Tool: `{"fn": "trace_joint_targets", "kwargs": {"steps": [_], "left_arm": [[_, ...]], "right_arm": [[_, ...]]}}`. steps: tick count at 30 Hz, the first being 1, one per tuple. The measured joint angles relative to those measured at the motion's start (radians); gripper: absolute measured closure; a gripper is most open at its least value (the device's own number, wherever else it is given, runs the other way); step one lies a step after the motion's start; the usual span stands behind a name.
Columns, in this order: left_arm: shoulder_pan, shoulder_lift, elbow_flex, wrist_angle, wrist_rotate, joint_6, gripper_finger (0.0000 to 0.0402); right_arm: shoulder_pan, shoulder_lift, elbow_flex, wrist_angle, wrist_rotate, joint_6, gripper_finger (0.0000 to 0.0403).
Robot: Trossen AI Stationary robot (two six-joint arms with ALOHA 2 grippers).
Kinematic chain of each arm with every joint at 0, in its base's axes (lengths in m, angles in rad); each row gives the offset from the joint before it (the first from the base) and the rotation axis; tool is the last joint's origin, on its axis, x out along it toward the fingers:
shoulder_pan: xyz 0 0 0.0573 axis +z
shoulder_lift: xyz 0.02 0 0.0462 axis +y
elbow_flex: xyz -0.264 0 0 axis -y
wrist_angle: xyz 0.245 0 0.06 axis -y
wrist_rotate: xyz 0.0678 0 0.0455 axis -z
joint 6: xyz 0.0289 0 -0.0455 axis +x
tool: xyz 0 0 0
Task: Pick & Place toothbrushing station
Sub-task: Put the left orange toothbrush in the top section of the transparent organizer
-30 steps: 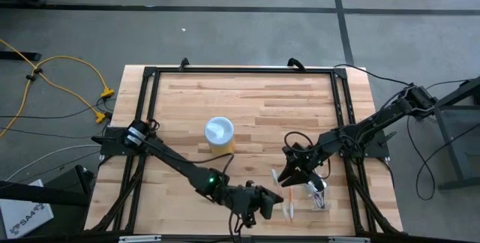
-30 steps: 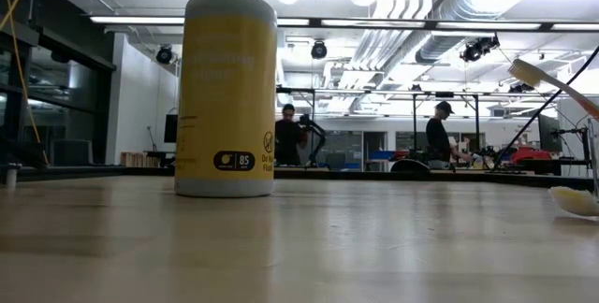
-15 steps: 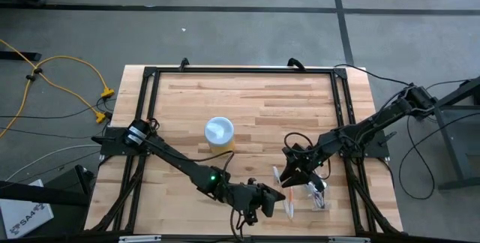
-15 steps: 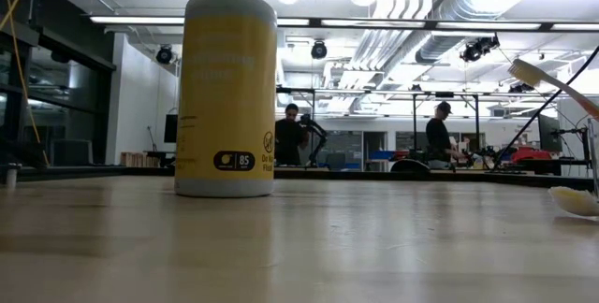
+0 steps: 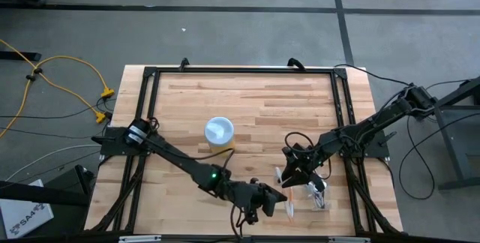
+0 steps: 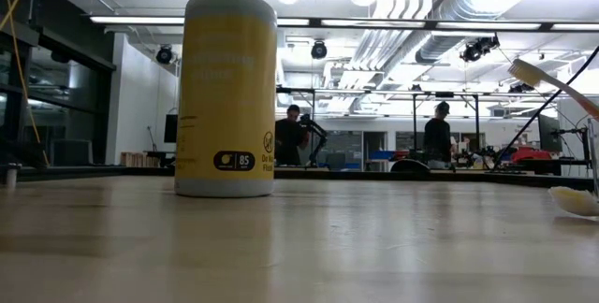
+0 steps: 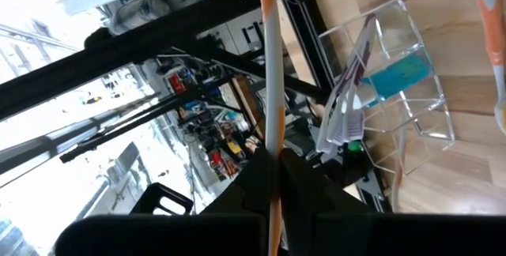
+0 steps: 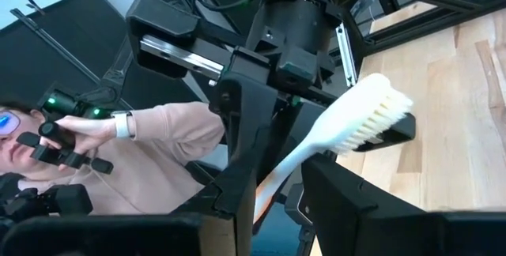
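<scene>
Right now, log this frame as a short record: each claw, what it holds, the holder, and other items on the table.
left claw: near the table's front edge, shut on an orange toothbrush
right claw: right of centre, part open around the same toothbrush
clear holder: on the wood at the front right, with a teal item inside
yellow canister: upright near the table's middle, white lid
person: beyond the table, pink sleeve, holding a dark controller

A pale wood-grain table (image 5: 247, 100) is framed by black bars. A yellow canister (image 6: 228, 97) is topped by a white lid. An orange-handled toothbrush (image 7: 271, 90) and a white-bristled toothbrush (image 8: 348, 129) are seen. Teal is shown inside the clear plastic holder (image 7: 399, 74). Yellow cable (image 5: 64, 74) is laid on grey floor.
</scene>
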Motion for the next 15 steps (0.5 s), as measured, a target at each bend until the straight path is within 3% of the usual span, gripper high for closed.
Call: {"fn": "trace_joint_targets", "kwargs": {"steps": [15], "left_arm": [[0.012, 0.0, 0.001, 0.005, 0.032, -0.01, 0.0399]], "right_arm": [[-0.017, 0.0, -0.001, 0.026, -0.037, 0.02, 0.0313]]}}
